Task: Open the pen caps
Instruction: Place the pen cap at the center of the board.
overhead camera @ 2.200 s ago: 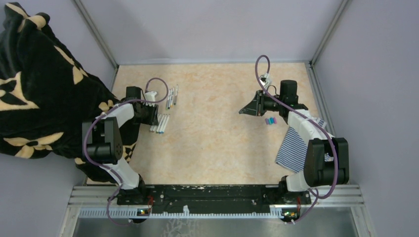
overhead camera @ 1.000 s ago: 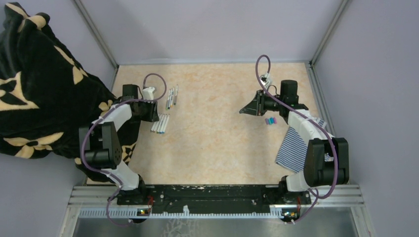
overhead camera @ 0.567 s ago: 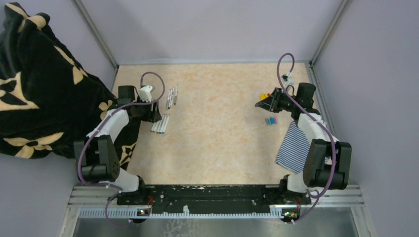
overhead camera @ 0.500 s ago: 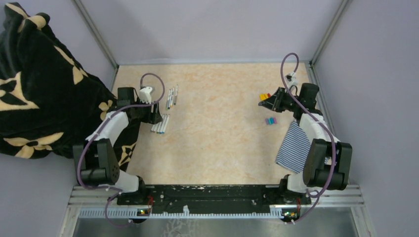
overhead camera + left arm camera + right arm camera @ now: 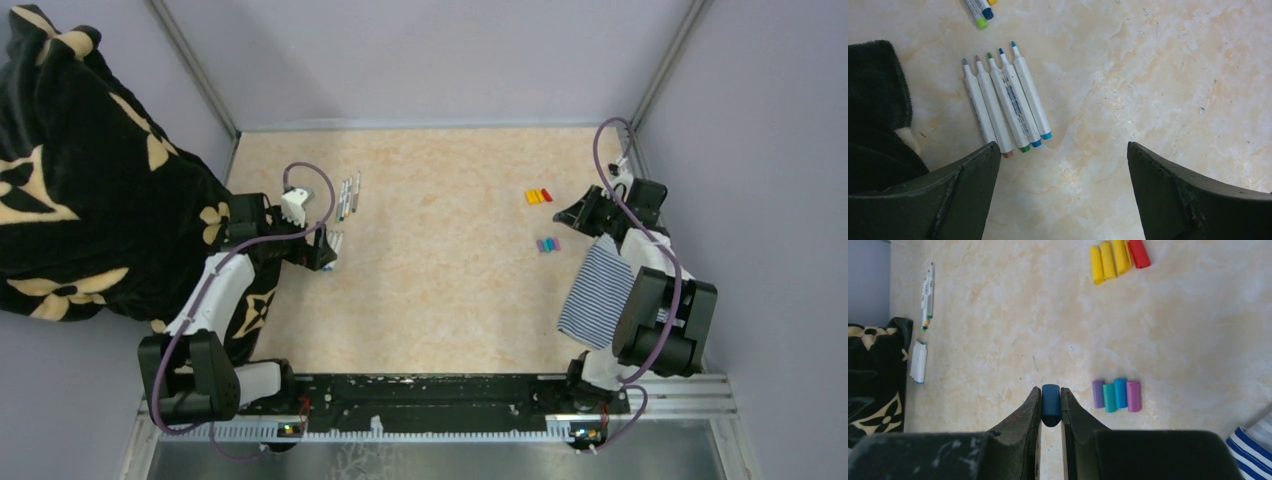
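Note:
My left gripper (image 5: 1062, 150) is open above bare tabletop, with nothing between its fingers. Just beyond its left finger lies a row of several uncapped white pens (image 5: 1005, 100) with coloured tips. More pens (image 5: 348, 197) lie farther back. My right gripper (image 5: 1051, 395) is shut on a dark blue pen cap (image 5: 1051, 402), held above the table near the right edge. Loose caps lie beneath it: a purple, teal and blue group (image 5: 1116, 394) and a yellow and red group (image 5: 1118, 255).
A blue-and-white striped cloth (image 5: 592, 295) lies under the right arm by the table's right edge. A black and cream blanket (image 5: 80, 170) hangs over the left side and touches the left arm. Pale lavender walls enclose the table.
The left gripper has opened wide and drawn back a little from the pen row. The right arm has swung toward the right wall, still carrying the dark blue cap.

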Tool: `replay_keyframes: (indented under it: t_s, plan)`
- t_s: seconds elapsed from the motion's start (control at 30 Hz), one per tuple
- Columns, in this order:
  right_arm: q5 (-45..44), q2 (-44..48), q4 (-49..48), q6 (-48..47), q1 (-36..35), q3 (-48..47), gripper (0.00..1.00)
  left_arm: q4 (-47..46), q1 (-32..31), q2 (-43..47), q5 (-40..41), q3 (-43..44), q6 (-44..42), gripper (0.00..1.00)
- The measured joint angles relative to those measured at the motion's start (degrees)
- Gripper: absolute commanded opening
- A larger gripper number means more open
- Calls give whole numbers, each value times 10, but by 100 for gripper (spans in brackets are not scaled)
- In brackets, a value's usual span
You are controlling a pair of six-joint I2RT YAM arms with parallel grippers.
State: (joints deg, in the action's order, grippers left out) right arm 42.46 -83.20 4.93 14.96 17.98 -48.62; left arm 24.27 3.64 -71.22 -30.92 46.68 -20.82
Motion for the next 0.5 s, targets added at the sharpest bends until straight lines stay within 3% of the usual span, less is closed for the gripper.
replay_keyframes:
  t_s: [0.5]
  plan:
    - [-85, -57, 15, -50, 15, 0, 0, 0, 0, 28, -49, -21, -18, 100]
